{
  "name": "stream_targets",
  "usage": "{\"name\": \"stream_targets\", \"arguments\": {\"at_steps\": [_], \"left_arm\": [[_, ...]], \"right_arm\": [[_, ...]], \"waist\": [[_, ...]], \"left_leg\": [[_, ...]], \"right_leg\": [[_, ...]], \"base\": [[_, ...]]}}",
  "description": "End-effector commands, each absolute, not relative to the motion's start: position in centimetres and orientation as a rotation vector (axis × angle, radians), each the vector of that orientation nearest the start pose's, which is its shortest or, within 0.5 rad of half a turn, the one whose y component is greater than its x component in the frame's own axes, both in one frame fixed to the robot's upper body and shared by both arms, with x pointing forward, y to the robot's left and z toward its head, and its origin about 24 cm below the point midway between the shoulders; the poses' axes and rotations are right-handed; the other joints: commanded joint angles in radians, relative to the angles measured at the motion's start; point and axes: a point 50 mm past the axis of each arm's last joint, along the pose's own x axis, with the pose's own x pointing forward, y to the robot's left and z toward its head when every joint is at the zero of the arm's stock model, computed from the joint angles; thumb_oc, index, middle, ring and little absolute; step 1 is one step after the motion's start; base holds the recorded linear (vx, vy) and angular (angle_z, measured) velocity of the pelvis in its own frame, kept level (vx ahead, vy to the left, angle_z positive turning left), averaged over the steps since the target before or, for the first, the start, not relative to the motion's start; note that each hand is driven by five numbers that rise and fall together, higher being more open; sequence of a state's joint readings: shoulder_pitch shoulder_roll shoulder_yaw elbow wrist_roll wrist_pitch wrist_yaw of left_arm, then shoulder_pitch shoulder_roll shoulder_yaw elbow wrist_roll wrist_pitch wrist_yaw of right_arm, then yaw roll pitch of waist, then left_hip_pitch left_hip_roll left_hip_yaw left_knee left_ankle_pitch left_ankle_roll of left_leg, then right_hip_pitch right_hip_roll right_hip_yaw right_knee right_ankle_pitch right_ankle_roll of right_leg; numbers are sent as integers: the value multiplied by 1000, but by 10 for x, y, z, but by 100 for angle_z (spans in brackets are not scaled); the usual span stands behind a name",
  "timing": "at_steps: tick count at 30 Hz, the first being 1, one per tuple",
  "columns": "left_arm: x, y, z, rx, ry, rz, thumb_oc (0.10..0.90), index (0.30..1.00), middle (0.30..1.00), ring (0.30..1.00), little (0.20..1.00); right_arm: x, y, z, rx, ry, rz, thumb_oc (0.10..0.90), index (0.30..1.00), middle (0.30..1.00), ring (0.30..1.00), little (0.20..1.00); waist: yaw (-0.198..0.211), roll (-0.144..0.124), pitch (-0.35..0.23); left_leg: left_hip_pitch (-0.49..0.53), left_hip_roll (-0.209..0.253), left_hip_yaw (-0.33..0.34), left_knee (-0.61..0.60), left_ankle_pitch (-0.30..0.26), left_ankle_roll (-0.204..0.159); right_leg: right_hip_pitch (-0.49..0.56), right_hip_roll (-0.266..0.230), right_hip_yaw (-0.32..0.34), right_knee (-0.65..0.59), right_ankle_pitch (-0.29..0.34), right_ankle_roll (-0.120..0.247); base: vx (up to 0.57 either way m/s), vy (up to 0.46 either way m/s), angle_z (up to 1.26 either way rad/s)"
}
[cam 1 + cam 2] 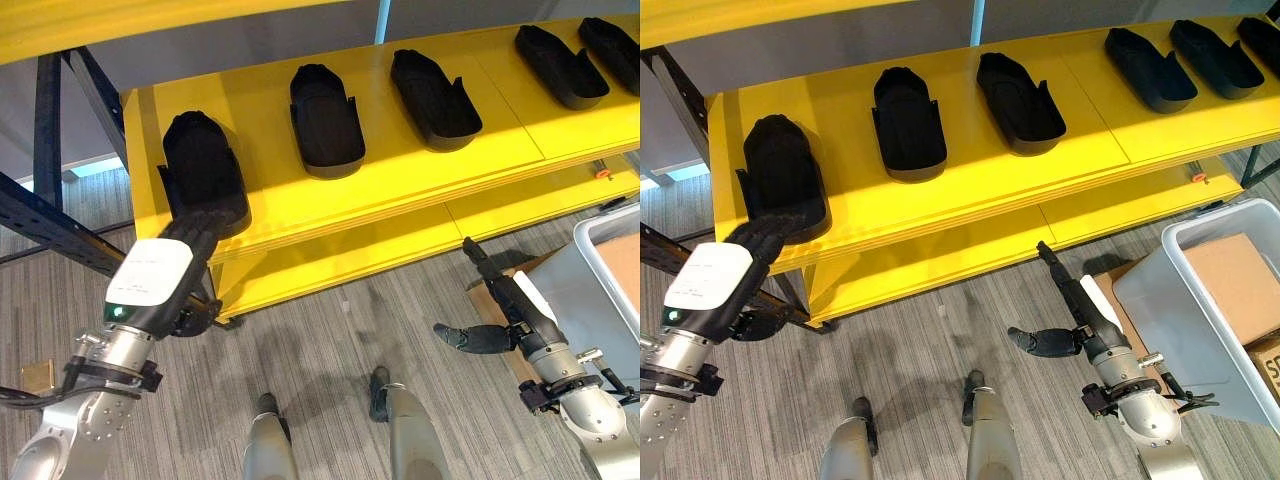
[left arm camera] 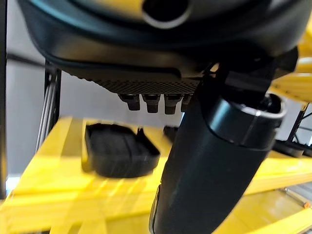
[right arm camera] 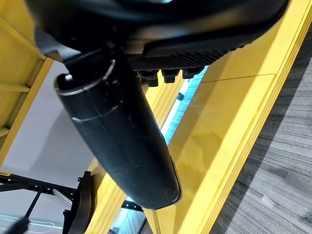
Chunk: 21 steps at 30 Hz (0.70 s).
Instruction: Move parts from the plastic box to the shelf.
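black parts line the yellow shelf; left hand reaches the leftmost part at the shelf's edge, its fingers spread open; right hand hangs over the floor with fingers straight, holding nothing, beside the plastic box

The left hand has its fingertips tucked against the leftmost part, but they're not gripping it. The plastic box gets chopped off by the right edge, same with the last part on the shelf. In the left wrist view another part is a blur.
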<state>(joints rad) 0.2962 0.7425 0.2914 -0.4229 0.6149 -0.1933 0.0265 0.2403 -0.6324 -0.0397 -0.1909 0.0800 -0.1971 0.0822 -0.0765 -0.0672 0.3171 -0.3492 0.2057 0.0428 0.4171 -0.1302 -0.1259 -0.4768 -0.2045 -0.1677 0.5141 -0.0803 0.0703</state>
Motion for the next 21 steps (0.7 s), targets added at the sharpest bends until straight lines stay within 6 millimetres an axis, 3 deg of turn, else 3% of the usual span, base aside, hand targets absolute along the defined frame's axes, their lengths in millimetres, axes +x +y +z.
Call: {"name": "stream_targets", "arguments": {"at_steps": [1,21], "left_arm": [[193,247,191,1502,-543,37,900,1000,1000,1000,1000],[197,247,189,1443,-450,-49,900,1000,1000,1000,1000]], "right_arm": [[216,-245,125,-552,-320,129,900,1000,1000,1000,1000],[216,-248,119,-536,-276,116,900,1000,1000,1000,1000]], "waist": [[-18,-11,-69],[-19,-11,-68]], "left_leg": [[-25,-21,-13,9,-3,55],[-26,-22,-10,13,-8,55]], "right_leg": [[64,21,66,-123,91,46],[64,21,68,-122,89,44]], "base": [[0,0,0],[0,0,0]]}}
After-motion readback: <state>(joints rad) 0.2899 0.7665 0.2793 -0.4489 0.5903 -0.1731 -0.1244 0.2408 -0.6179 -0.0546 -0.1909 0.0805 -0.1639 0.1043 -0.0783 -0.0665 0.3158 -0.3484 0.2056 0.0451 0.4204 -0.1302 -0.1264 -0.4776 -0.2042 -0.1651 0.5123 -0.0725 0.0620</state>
